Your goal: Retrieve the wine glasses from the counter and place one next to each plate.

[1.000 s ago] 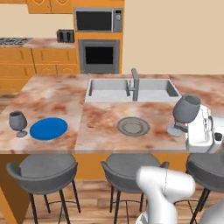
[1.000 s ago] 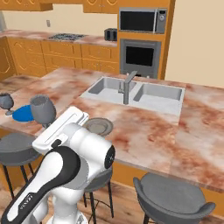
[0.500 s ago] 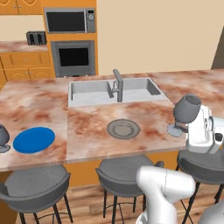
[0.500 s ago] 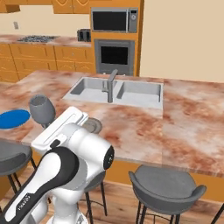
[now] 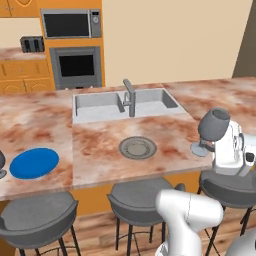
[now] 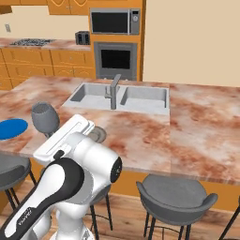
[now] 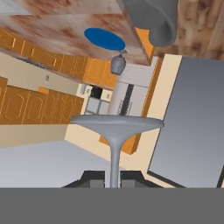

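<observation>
A dark grey-blue wine glass (image 5: 213,125) is held tilted by its stem at the counter's (image 5: 100,145) front right corner. My gripper (image 5: 212,143) is shut on that stem. In the hand view the stem runs up from between my fingertips (image 7: 95,177) to the round foot (image 7: 117,124). From the right base view the glass bowl (image 6: 45,118) rises just above my white hand. The grey plate (image 5: 137,147) lies in front of the sink, left of the held glass. Further left sits the blue plate (image 5: 34,162), with a second wine glass (image 7: 117,64) beside it.
A double sink (image 5: 125,102) with a faucet (image 5: 130,97) is set into the counter behind the grey plate. Grey stools (image 5: 37,217) line the counter's near side. An oven and microwave (image 5: 67,25) stand on the far wall.
The whole scene has slid left in both base views, so the base has turned right. The glass stays in my shut gripper, in the same place relative to the arm.
</observation>
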### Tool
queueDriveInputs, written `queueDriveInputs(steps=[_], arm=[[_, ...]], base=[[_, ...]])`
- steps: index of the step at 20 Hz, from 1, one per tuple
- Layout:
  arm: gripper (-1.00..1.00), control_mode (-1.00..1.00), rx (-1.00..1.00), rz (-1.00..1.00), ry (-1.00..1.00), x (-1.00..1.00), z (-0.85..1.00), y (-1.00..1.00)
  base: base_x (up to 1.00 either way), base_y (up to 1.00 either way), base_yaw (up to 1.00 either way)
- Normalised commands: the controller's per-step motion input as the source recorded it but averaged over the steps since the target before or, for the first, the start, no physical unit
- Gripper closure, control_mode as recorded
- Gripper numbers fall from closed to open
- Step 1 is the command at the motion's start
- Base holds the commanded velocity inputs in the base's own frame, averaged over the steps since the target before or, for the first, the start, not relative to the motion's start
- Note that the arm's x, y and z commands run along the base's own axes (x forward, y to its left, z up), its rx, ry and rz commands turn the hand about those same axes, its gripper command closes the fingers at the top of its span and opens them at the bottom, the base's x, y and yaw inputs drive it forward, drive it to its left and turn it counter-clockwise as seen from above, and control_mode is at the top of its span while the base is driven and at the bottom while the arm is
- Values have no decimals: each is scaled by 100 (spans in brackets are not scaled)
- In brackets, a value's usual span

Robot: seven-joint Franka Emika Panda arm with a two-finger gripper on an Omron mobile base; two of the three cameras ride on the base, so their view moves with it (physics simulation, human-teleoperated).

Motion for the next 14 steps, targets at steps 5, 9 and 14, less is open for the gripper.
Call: queueDriveInputs(steps=[5,9,14], arm=[[100,100,0,0,0,0,0,0],[100,100,0,0,0,0,0,0],[100,-100,0,0,0,46,-8,0]], base=[[18,0,-25],[25,0,-6],[9,0,0]])
